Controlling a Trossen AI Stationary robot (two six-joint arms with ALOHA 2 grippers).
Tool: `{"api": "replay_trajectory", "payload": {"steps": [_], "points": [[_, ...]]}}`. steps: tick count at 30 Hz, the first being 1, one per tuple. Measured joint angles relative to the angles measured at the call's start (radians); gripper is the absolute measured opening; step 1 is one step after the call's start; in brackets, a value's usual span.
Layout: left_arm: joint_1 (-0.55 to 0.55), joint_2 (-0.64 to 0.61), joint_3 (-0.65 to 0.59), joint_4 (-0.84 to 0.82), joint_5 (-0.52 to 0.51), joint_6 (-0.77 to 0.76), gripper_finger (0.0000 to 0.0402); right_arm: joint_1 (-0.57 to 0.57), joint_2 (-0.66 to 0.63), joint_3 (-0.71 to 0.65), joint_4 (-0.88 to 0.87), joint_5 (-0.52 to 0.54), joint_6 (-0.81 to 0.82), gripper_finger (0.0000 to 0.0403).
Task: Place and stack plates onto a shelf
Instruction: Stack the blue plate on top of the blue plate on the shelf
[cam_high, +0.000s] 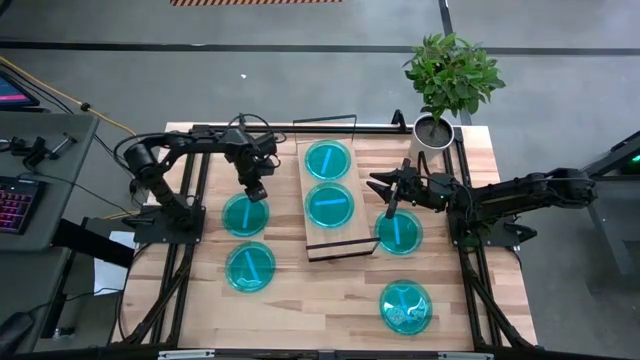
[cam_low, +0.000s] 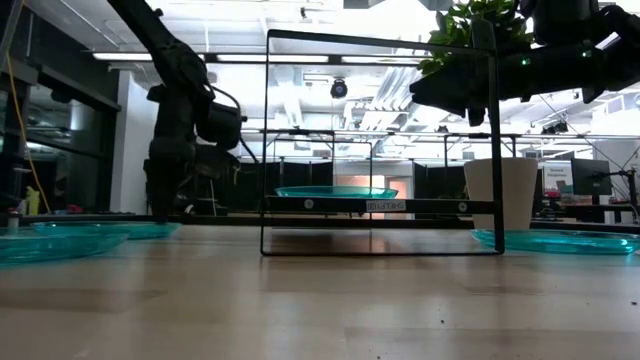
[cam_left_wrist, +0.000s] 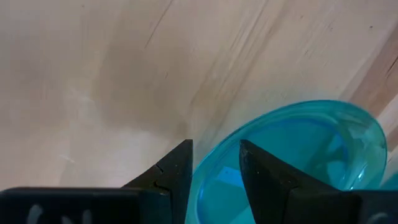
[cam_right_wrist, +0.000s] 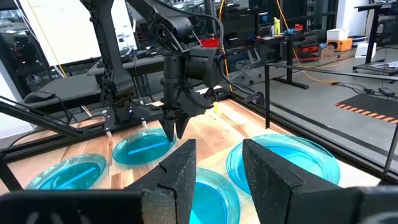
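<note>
Six cyan plates show in the high view. Two lie on the shelf (cam_high: 330, 225), the far one (cam_high: 328, 158) and the near one (cam_high: 329, 204). Two lie flat on the tabletop left of it (cam_high: 245, 216) (cam_high: 250, 266), and two to its right (cam_high: 398, 232) (cam_high: 405, 306). My left gripper (cam_high: 256, 192) points down at the far rim of the upper left plate (cam_left_wrist: 298, 149). It is open (cam_left_wrist: 216, 163), with one finger outside the rim and one over the plate. My right gripper (cam_high: 381, 187) hovers open (cam_right_wrist: 217, 168) beside the shelf's right edge, high above the table (cam_low: 470, 92).
A potted plant (cam_high: 447, 75) stands at the table's far right corner, just behind my right arm. The shelf's thin black frame (cam_low: 380, 140) rises at its ends. Bare tabletop (cam_high: 320, 300) lies near the front edge between the plates.
</note>
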Motion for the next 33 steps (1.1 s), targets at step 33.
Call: {"api": "replay_trajectory", "payload": {"steps": [33], "points": [[-0.007, -0.18, 0.144, -0.196, -0.007, 0.072, 0.0001, 0.0, 0.0, 0.0, -0.005, 0.0, -0.002, 0.0123]]}}
